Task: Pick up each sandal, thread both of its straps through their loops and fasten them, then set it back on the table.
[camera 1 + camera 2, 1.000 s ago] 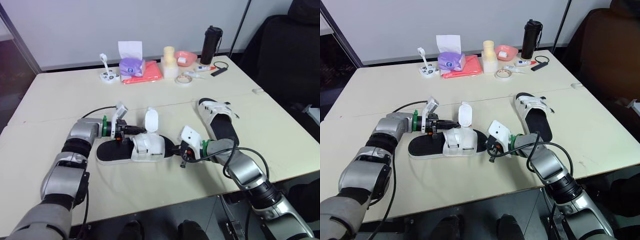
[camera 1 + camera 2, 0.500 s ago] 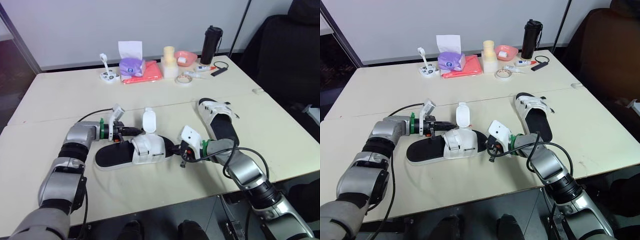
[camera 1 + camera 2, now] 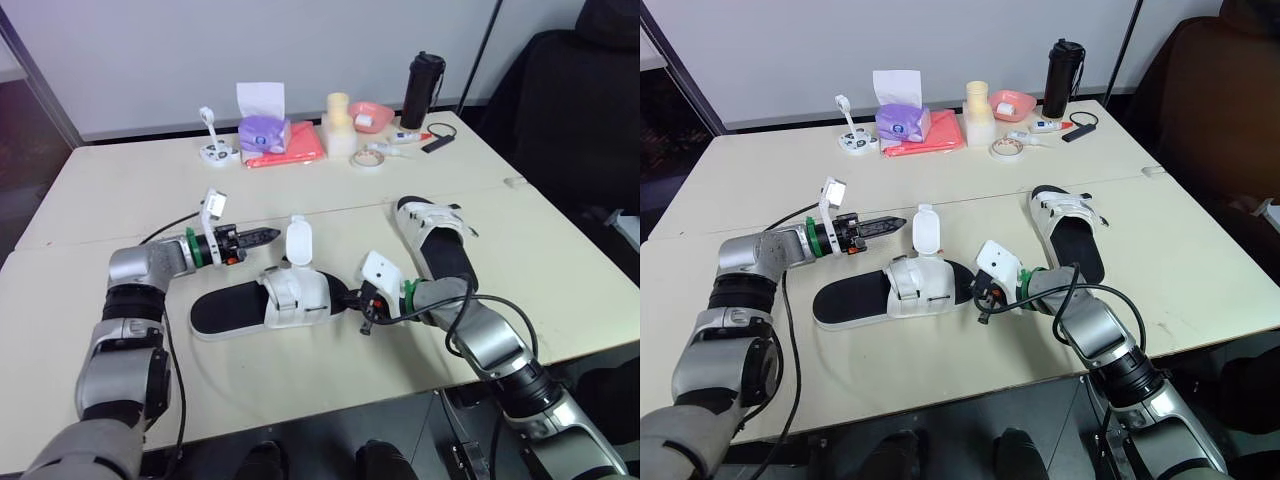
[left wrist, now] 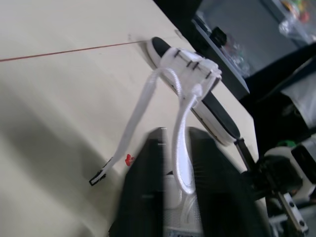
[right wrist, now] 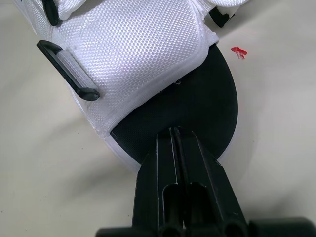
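The near sandal [image 3: 290, 298], with a black sole and white upper, lies flat in front of me, toe toward my right. One unfastened white strap [image 3: 298, 240] stands upright from it. My left gripper [image 3: 272, 236] hovers just left of that strap, clear of the sandal. In the left wrist view [image 4: 176, 133] its fingers stand slightly apart, and the strap shows through the gap. My right gripper [image 5: 174, 131] is shut, its tips resting on the toe end of the black sole [image 5: 197, 113]. The far sandal [image 3: 438, 240] lies to the right, untouched.
Along the table's back edge stand a purple tissue pack [image 3: 263, 130], a pink cloth [image 3: 290, 152], a cream container [image 3: 340, 122], a pink bowl [image 3: 370, 115], a tape roll [image 3: 365, 158] and a black bottle [image 3: 422, 88]. A dark chair [image 3: 590, 110] stands beyond the right edge.
My left gripper has drawn back from the near sandal's upper, moving left and toward the back of the table. The strap stays upright. The sandal slid slightly left. The right arm held still.
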{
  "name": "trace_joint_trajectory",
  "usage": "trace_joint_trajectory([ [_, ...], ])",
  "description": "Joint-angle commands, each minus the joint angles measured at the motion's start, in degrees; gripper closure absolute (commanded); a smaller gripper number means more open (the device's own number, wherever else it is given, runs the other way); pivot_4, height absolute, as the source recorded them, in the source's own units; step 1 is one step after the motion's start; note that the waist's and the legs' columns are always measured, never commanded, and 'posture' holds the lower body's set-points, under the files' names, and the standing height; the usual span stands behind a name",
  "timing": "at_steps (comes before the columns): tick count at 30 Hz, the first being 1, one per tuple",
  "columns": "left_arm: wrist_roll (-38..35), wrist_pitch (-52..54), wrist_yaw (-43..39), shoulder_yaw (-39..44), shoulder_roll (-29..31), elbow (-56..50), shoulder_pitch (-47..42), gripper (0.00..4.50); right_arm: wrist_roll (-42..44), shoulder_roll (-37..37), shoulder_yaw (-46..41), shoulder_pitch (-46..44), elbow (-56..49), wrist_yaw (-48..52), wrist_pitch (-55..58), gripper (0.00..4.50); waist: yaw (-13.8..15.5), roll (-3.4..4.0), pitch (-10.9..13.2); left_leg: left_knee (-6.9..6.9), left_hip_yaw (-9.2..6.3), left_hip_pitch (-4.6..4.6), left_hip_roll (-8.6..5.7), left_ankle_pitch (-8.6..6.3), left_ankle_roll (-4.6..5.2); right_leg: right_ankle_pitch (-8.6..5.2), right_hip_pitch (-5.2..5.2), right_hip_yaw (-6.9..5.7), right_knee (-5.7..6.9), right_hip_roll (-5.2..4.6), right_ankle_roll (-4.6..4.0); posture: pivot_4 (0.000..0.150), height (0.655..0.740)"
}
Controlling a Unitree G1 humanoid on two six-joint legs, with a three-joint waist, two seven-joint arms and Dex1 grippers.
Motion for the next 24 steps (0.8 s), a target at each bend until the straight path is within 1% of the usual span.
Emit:
trace_joint_trajectory([
  [1,-3.8,3.2,2.3,3.5,0.4,-2.1,-0.7,1.71,-0.4,0.2,1.2,0.8,0.6,0.2,0.6,4.50,0.0,0.00,0.0,0.00,0.00,0.00,0.00,0.00,0.00,0.00,0.00,0.00,0.00,0.00,0.00,0.150,0.7400],
  [4,-5.8,6.6,4.6,4.9,0.1,-3.2,-0.6,0.08,-0.4,0.2,1.1,0.7,0.7,0.1,0.5,4.50,0.0,0.00,0.0,0.00,0.00,0.00,0.00,0.00,0.00,0.00,0.00,0.00,0.00,0.00,0.00,0.150,0.7400],
  [11,-9.8,15.4,12.7,7.8,-3.6,-3.9,-0.7,0.03,-0.4,0.5,1.2,0.4,1.1,0.1,0.4,4.50,0.0,-0.01,0.0,0.02,0.00,0.01,0.00,0.01,-0.01,0.00,0.02,0.00,0.01,0.00,0.00,0.150,0.7400],
  [15,-9.8,17.2,13.4,5.8,-4.5,-4.7,-0.5,0.03,-0.6,0.6,1.3,0.4,1.4,0.0,0.2,4.50,-0.1,-0.01,0.0,0.03,0.00,0.01,0.00,0.01,-0.02,0.00,0.00,0.00,0.03,0.00,0.00,0.150,0.7400],
  [19,-9.7,17.6,13.4,5.4,-4.3,-3.0,-1.3,0.03,-0.7,0.5,1.1,0.7,1.1,-0.1,0.2,4.50,0.0,-0.01,0.0,0.02,0.00,0.01,0.00,0.02,-0.03,0.00,-0.01,0.00,0.04,0.00,0.00,0.150,0.7400],
  [24,-9.2,15.9,14.4,6.0,-5.7,2.4,-4.4,0.03,-0.7,0.2,0.9,1.2,0.7,-0.3,0.3,4.50,0.0,-0.01,0.0,0.04,0.00,0.01,0.00,0.04,-0.07,0.01,0.00,0.00,0.04,0.00,-0.01,0.150,0.7400],
])
